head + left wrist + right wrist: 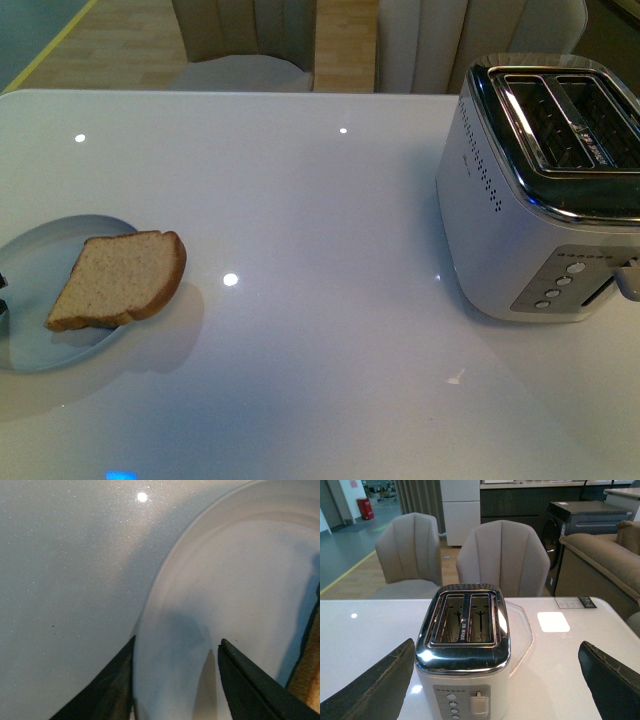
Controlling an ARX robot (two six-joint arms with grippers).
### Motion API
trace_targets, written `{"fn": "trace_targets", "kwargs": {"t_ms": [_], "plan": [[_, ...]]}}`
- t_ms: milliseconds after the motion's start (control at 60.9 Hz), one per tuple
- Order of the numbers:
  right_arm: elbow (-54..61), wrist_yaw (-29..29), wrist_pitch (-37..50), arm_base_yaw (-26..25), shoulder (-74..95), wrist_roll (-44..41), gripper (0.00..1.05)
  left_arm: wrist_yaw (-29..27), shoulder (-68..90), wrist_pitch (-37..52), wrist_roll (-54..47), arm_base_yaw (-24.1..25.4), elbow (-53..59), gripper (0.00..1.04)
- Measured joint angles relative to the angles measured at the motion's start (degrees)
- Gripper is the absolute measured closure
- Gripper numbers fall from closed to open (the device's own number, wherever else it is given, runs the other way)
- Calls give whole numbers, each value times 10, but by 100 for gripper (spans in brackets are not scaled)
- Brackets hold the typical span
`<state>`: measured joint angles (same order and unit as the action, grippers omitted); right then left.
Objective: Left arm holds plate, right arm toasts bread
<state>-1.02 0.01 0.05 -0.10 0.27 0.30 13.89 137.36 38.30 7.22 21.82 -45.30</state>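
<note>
While the white tabletop (330, 220) takes up nearly all of the front view, the task's things sit at its two ends, well apart. The chrome-topped toaster (545, 200) stands at the right. Both of its slots are empty, and the lever on its front looks to be up. The plate (40, 260) lies flat at the left edge, and the bread (120, 280) rests on it with its rounded crust hanging past the rim toward the toaster.

The left gripper (178, 645) is released. Its jaws are spread and straddle the plate's rim, one finger outside it over the tabletop and the other over the plate's floor. The wrist view is too close to say whether either finger touches the rim. The right gripper (496, 645) is also spread wide and empty, hovering in front of the toaster and looking down on the slots.

The step in hand seems to be securing the plate. The left jaws should close squarely on the rim, deep enough not to slip and level enough that the slice does not slide. Only then should the right arm cross over and take the bread by its overhanging crust. It should pinch lightly so the crumb does not tear, then turn the slice on edge to line it up with a slot.
</note>
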Motion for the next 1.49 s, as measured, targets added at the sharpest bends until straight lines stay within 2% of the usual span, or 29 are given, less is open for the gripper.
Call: {"fn": "trace_targets", "kwargs": {"t_ms": [180,541,755,952,1034,1214,1362,1493], "plan": [[0,0,0,0,0,0,9,14,2,-1,19,0,-1,102],[0,0,0,0,0,0,9,57,-25,2,86,26,27,102],[0,0,0,0,0,0,9,77,-101,2,121,38,64,102],[0,0,0,0,0,0,9,94,-200,-42,155,30,91,102],[0,0,0,0,0,0,9,96,-252,-88,164,14,97,102],[0,0,0,0,0,0,9,98,-381,-178,187,-57,97,102],[0,0,0,0,0,0,9,65,-446,-230,226,-145,60,102],[0,0,0,0,0,0,9,37,-461,-257,255,-204,32,102]]}}
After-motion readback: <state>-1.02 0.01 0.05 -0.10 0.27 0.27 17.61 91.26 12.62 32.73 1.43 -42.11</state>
